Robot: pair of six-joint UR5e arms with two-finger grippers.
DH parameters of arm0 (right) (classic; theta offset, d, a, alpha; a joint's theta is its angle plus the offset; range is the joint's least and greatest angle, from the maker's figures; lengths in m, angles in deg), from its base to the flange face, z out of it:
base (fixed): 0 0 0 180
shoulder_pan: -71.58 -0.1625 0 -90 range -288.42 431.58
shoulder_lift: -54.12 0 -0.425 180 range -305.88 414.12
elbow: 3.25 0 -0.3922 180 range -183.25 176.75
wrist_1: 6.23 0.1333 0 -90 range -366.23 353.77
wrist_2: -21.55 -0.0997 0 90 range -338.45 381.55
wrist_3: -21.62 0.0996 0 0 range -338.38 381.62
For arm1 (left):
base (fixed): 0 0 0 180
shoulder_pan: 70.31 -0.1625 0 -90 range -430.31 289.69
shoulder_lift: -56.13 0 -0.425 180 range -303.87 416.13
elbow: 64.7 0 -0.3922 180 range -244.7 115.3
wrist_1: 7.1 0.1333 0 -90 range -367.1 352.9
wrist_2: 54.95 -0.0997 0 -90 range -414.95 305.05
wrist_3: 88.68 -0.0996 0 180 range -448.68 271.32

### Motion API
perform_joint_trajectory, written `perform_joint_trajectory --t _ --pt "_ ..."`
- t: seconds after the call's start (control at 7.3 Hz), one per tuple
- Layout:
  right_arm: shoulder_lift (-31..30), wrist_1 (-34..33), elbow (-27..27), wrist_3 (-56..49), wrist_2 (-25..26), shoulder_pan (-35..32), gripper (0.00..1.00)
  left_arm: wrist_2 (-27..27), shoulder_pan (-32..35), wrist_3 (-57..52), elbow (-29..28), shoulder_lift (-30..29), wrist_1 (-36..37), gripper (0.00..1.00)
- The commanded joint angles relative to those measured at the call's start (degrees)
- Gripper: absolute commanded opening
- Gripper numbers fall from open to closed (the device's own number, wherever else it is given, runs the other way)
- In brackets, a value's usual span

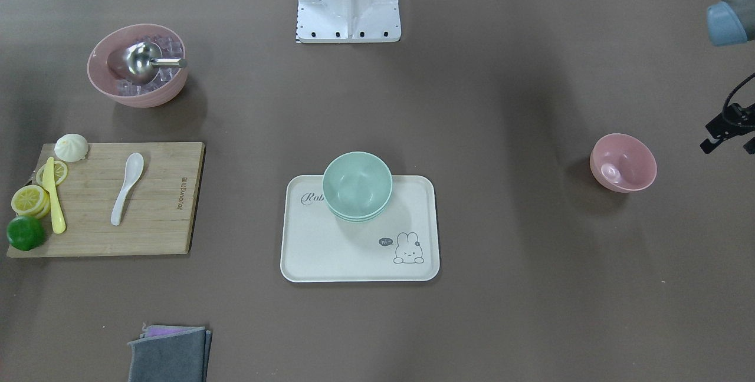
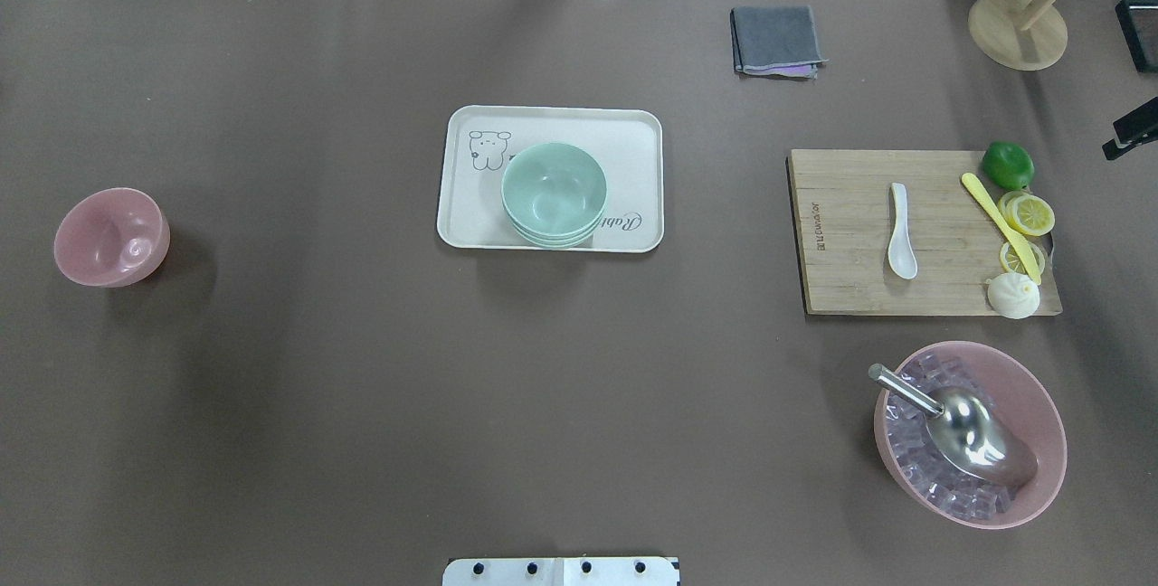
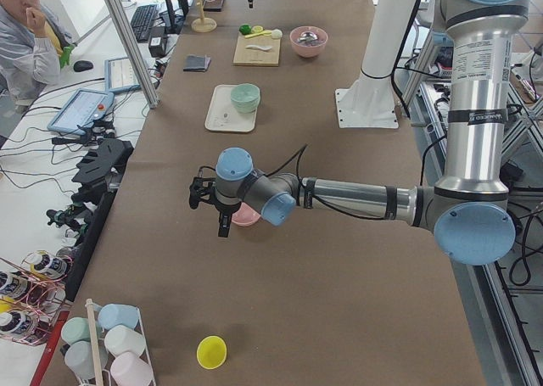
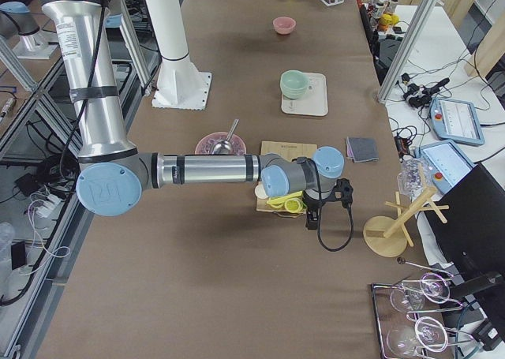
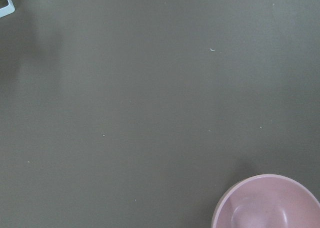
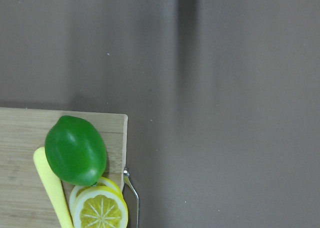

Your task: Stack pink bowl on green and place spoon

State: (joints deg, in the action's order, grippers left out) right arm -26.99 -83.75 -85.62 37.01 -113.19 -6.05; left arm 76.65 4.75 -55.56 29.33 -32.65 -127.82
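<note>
The small pink bowl point(image 1: 623, 162) stands empty on the table at my left end; it also shows in the overhead view point(image 2: 111, 236) and at the lower right of the left wrist view point(image 5: 267, 203). The green bowls point(image 1: 357, 184) are stacked on the white rabbit tray point(image 1: 330, 252) at the table's middle. The white spoon point(image 1: 126, 188) lies on the wooden cutting board point(image 1: 159, 205). My left gripper point(image 1: 728, 147) hangs beside the pink bowl, apart from it, fingers spread and empty. My right gripper point(image 2: 1131, 134) shows only partly past the board's far corner; it is open.
A large pink bowl point(image 1: 137, 63) holds ice cubes and a metal scoop. A lime point(image 6: 75, 150), lemon slices, a yellow knife and a white bun lie on the board. A grey cloth point(image 2: 776, 40) and a wooden stand point(image 2: 1018, 25) are at the far side.
</note>
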Motion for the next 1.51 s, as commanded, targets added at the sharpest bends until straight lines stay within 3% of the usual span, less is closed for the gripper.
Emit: perform_joint_trajectory --t 0.0,0.68,1.1,1.37 --pt "-0.8 5.3 0.5 0.0 -0.1 1.3 1.00 5.2 -1.1 0.2 -0.3 0.1 -1.8 0.98" --pt "-0.3 5.8 -0.2 1.4 0.0 3.4 1.00 4.9 -2.9 0.2 -0.9 -0.2 -1.5 0.98" --pt "2.3 6.0 -3.0 18.0 0.6 10.2 1.00 0.4 -10.0 13.6 -0.9 -4.7 -1.5 0.98" --pt "3.4 6.0 -3.3 21.1 1.8 12.5 1.00 -7.6 -14.8 13.3 -1.4 -3.2 -1.5 0.97"
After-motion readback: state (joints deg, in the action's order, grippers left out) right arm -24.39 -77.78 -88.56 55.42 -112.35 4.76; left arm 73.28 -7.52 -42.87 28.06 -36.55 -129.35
